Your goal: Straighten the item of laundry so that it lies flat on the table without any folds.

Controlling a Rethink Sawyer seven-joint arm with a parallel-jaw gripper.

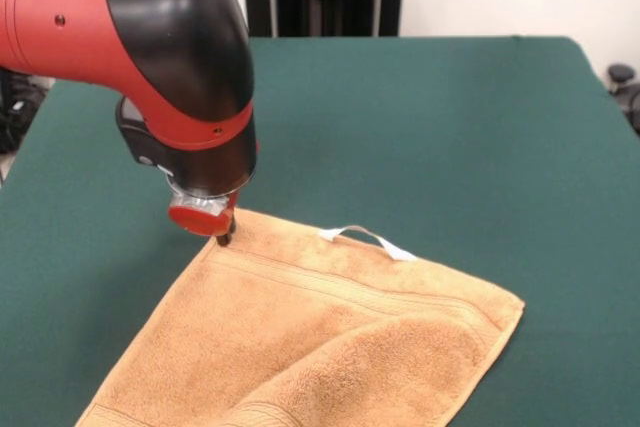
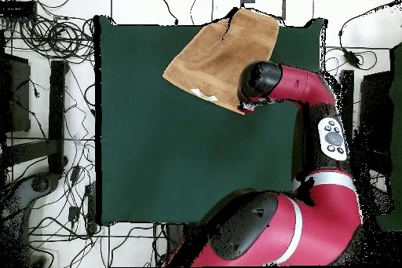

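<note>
Green table (image 1: 420, 117), cable-strewn tiled floor (image 2: 59, 163); fingers (image 1: 224, 238) on towel (image 1: 330, 347), grip unclear.

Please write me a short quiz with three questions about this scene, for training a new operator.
1. True or false: the towel lies fully flat on the table.
2. Which towel corner is the gripper at? A) the corner far from the white loop tag B) a corner on the tag's edge
3. Fill in: a fold lies over the towel's ___ part in the front view.

Key: 1 false; 2 B; 3 near
</note>
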